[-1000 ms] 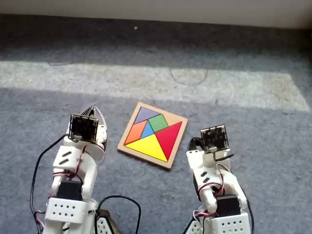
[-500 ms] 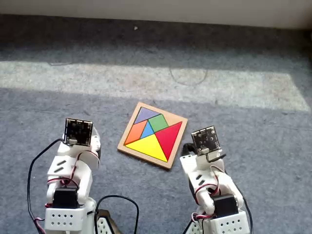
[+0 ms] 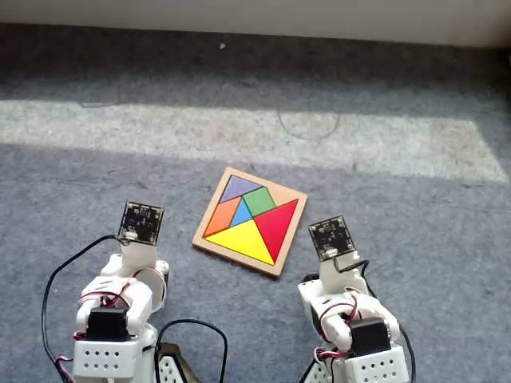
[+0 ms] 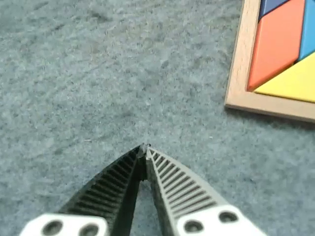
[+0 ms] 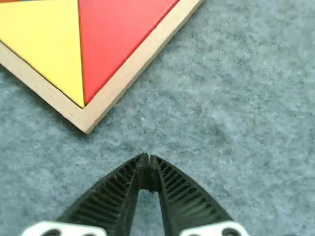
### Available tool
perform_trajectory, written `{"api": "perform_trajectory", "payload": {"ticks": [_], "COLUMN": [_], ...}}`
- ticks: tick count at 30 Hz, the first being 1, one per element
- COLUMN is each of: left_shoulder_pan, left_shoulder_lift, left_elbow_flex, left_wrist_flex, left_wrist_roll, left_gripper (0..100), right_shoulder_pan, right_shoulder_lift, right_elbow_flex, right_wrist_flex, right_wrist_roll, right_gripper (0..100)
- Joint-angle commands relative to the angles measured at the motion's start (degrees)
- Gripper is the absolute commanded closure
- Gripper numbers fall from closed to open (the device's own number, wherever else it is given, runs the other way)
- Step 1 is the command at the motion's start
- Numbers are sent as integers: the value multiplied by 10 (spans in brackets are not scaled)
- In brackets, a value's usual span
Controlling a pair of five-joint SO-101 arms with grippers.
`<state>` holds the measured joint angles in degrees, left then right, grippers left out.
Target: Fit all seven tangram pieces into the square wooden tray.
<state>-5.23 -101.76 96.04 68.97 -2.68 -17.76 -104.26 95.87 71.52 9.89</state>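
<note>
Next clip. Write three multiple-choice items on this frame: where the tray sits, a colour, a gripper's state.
1. The wooden tray lies: A on the carpet; B in a gripper; C on a shelf.
2. The large triangle next to the red triangle is: A black; B yellow; C white.
3. The left gripper is: A wide open; B shut on a piece; C shut, empty.
Key: 1 A, carpet surrounds its rim; 2 B, its yellow face touches the red; 3 C, its fingers meet with nothing between.
</note>
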Motion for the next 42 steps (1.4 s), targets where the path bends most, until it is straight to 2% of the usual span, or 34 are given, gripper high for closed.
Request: {"api": "perform_trajectory", "payload": {"ticks": [1, 4, 42], "left_shoulder_pan": [-7, -7, -7], "left_shoulder_lift": [-23, -22, -24], "left_elbow_flex": [11, 11, 11], "left_wrist_flex": [44, 63, 64], "left_wrist_roll": [5, 5, 6], "left_gripper": [993, 993, 993], "right_shoulder_pan": [8, 8, 8], "right_shoulder_lift": [-9, -9, -9], "right_elbow_flex": [86, 86, 87], "right_wrist_flex": [4, 4, 4], "right_wrist_roll": [6, 6, 6], "right_gripper": [978, 978, 978]}}
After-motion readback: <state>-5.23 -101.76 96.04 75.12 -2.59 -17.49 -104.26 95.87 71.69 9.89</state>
